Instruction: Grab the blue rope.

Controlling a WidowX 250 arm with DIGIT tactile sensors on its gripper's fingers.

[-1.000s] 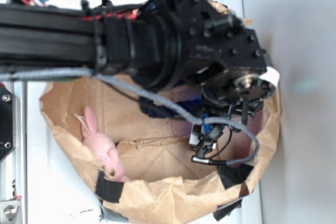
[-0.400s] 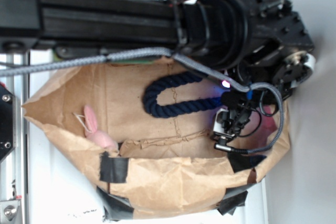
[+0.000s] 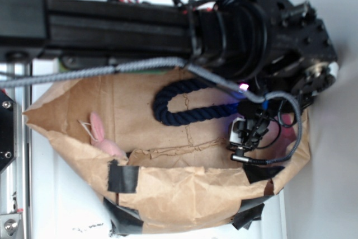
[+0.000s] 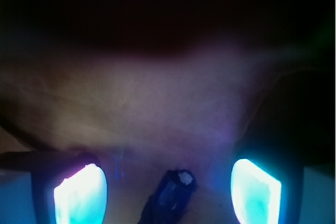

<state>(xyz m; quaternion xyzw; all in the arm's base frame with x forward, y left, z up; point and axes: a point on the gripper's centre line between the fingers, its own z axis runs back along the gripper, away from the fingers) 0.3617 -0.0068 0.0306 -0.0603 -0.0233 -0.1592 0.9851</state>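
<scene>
The blue rope [image 3: 190, 117] lies bent in a U on the floor of a brown paper bag [image 3: 184, 194], with its bend to the left and both strands running right under the arm's wrist [image 3: 268, 37]. In the exterior view the wrist hides the fingers. In the wrist view my gripper [image 4: 168, 184] is open, its two glowing pads [image 4: 81, 195] wide apart. One blunt cut end of the rope [image 4: 176, 187] lies between them, touching neither pad. The bag floor beyond is dim and blurred.
A pink plush [image 3: 103, 135] rests against the bag's left inner wall. A thin grey braided cable [image 3: 112, 70] runs from the left along the arm and loops at the right [image 3: 296, 132]. Black tape patches [image 3: 123, 177] sit on the bag's crumpled front wall.
The arm has shifted right and toward the top of the exterior view, uncovering the rope's U-bend. In the last half second it has barely moved.
</scene>
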